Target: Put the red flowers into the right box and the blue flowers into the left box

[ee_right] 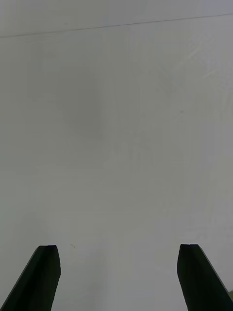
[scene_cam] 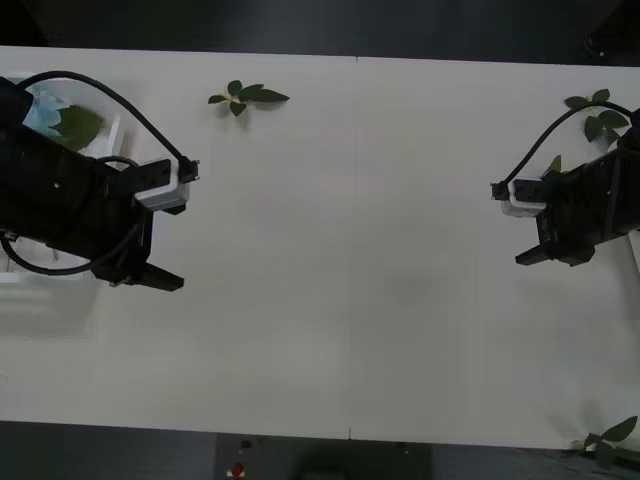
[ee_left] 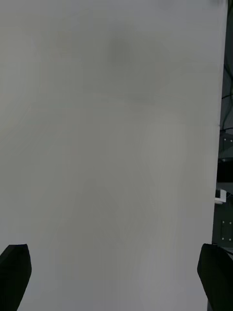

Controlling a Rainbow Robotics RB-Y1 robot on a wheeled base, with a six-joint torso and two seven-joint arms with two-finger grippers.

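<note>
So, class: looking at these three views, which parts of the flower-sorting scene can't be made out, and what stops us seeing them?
- Left box, front view: mostly hidden under the left gripper and its arm, and cut by the edge.
- Blue flowers: only a pale cluster and leaf peek out; count unclear.
- Right gripper: its arm covers the right edge; box contents can't be told.

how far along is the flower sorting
It looks close to done. A blue flower lies in the left box, partly hidden by the left arm. No red flowers lie on the table; whether they reached the right box cannot be told. Nothing is in hand: the left gripper and right gripper hang open over bare table. Loose leaf sprigs are left.
</note>
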